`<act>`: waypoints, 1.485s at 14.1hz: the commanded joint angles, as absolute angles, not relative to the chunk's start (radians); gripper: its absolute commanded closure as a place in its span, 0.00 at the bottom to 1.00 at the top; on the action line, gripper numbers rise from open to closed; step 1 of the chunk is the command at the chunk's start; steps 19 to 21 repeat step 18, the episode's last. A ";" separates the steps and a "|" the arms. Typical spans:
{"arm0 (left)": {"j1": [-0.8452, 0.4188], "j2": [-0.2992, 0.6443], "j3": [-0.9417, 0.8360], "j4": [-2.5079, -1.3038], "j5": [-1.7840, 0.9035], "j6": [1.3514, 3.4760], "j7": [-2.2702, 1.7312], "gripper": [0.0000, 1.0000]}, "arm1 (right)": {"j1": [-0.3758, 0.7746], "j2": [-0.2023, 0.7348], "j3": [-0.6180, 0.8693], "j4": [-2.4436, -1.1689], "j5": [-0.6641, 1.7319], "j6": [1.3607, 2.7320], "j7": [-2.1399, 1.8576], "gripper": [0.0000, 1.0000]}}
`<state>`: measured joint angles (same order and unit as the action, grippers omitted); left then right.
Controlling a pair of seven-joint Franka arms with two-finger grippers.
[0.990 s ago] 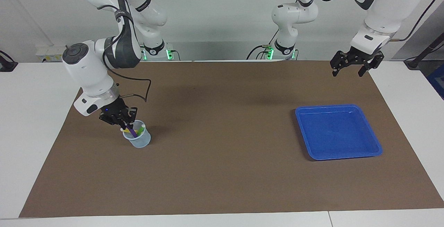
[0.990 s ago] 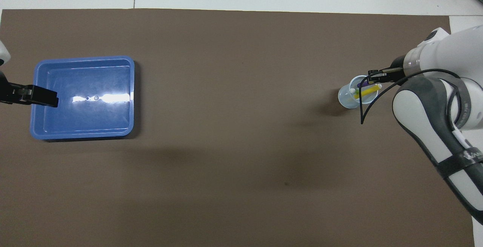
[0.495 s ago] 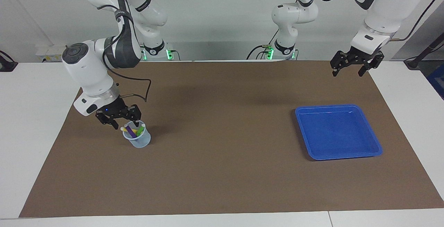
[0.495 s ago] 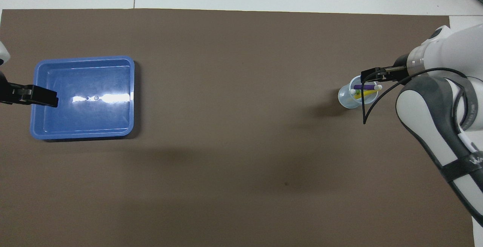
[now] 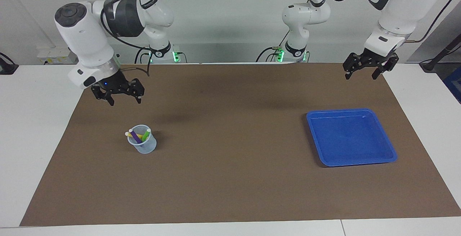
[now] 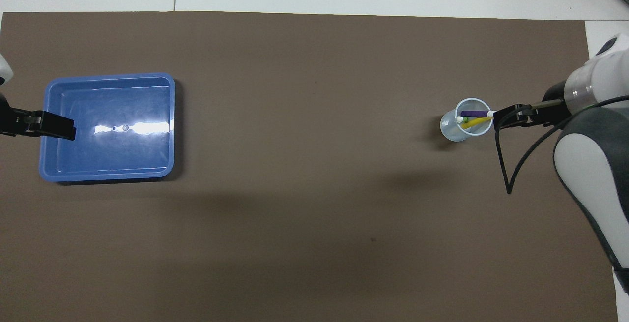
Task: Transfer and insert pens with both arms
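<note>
Fingers (image 5: 138,99) spread on both grippers, brown mat (image 5: 230,178), white table (image 5: 32,120), pale wall (image 5: 223,9).

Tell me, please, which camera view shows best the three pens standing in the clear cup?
The facing view: the purple pen, green pen and yellow pen lean apart in the cup, each distinct. In the overhead view the purple and yellow pens lie across the cup's mouth, and the green one hardly shows.

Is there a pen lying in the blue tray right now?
No, the blue tray holds nothing, and the purple pen, yellow pen and green pen all stand in the clear cup.
</note>
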<state>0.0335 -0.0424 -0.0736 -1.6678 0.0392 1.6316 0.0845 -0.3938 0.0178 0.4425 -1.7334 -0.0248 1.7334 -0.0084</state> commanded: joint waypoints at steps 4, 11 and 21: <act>0.041 -0.064 -0.074 -1.684 0.061 1.617 0.072 0.00 | -0.382 -0.133 0.454 -1.741 0.057 1.569 -0.047 0.00; 0.044 -0.067 -0.069 -1.687 0.061 1.605 0.080 0.00 | -0.388 -0.155 0.443 -1.744 0.080 1.568 -0.048 0.00; 0.043 -0.080 -0.069 -1.712 0.061 1.608 0.084 0.00 | -0.385 -0.170 0.443 -1.744 0.078 1.572 -0.046 0.00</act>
